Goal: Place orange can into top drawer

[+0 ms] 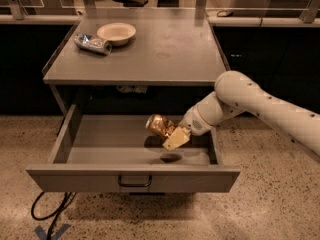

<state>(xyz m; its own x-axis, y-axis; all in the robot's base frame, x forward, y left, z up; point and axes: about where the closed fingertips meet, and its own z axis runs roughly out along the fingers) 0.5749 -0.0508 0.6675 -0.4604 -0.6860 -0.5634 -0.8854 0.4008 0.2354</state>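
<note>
The white arm [260,101] came in from the right, sloping down and leftward to a narrower wrist [202,121]. The gripper [169,134] hung inside the open top drawer [75,179], above its floor, its pale fingers [176,140] clamped on the tilted orange can [157,125].

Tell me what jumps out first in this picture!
The big white robot arm reaches in from the right, its hand gripping a crumpled orange can over the open top drawer. Up on the grey table, a pale bowl and a silver-blue can sit near the back left corner.
</note>
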